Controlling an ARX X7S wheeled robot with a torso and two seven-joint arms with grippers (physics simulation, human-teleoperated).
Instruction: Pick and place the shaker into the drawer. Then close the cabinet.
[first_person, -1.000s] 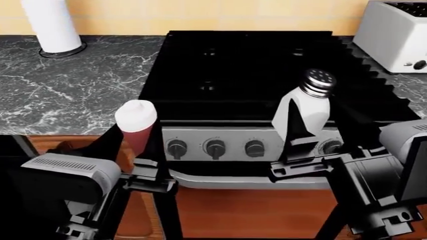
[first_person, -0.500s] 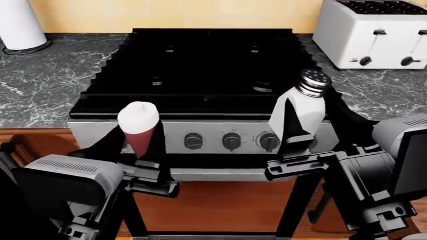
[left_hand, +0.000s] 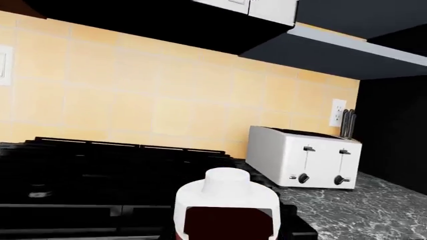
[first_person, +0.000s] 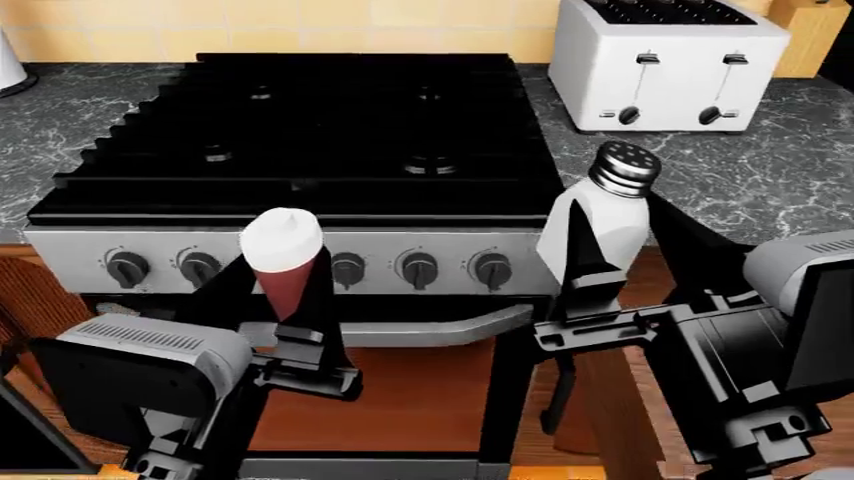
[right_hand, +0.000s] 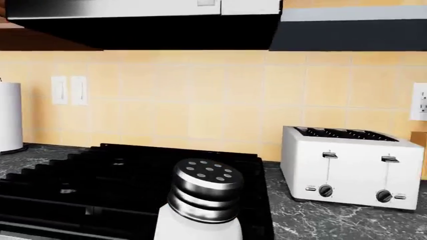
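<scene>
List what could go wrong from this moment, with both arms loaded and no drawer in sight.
1. The right gripper holds the shaker upright by its lower body; its perforated metal cap is free above, so a tilt in transit might spill or loosen it.
2. The left gripper holds a white-capped bottle too, so no gripper is free to push the drawer shut.
3. Both arms hang in front of the stove, near its knobs and oven handle; a swing could clip them.

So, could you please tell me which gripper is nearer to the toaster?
The right gripper. It holds the shaker in front of the stove's right end, closer to the toaster. The left gripper, holding a red bottle, is across the stove, farther away.
</scene>
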